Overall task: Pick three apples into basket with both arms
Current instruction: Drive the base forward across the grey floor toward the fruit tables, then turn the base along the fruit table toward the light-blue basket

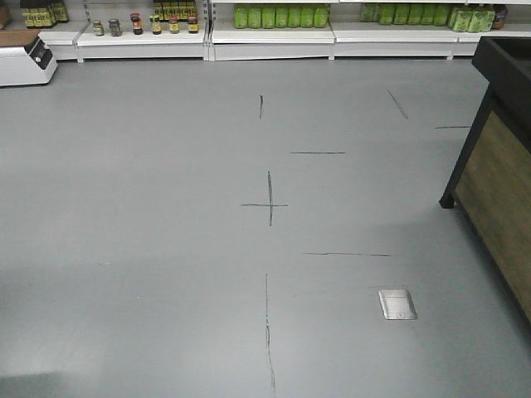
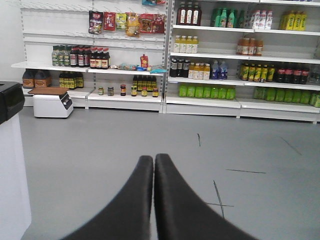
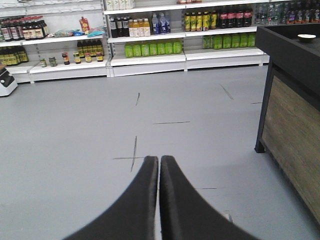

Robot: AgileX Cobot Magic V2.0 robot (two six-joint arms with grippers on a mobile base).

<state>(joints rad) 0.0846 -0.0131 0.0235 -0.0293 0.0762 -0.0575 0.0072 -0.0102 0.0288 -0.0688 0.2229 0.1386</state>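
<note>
front view, floor (image 1: 149,249): grey and smooth, with thin dark lines drawn on it.
front view, cross (image 1: 269,204): two of those lines meet near the middle of my picture.
front view, floor plate (image 1: 397,303): a small metal square set flat in the floor, lower right.
front view, shelves (image 1: 265,37): a white row along the far wall. i see green bottles (image 1: 280,16) in the middle and small jars (image 1: 153,23) to the left.
front view, white box (image 1: 25,60): stands on the floor at the far left, just in front of the shelves.
front view, stand (image 1: 498,182): dark frame with a wood side panel, at the right edge, its leg on the floor.
left wrist, left gripper (image 2: 154,159): the two black fingers are pressed together along their length, with nothing between them. it points across the floor at the shelves.
left wrist, counter (image 2: 10,170): white, at the left edge, with something black on top that i cannot make out.
right wrist, right gripper (image 3: 159,160): fingers closed against each other and holding nothing, tips just right of the cross.
right wrist, stand: on the right, near the gripper but apart from it. a small round thing sits on its top, too small to name.
apples, basket: i cannot tell where they are from any of these views.
</note>
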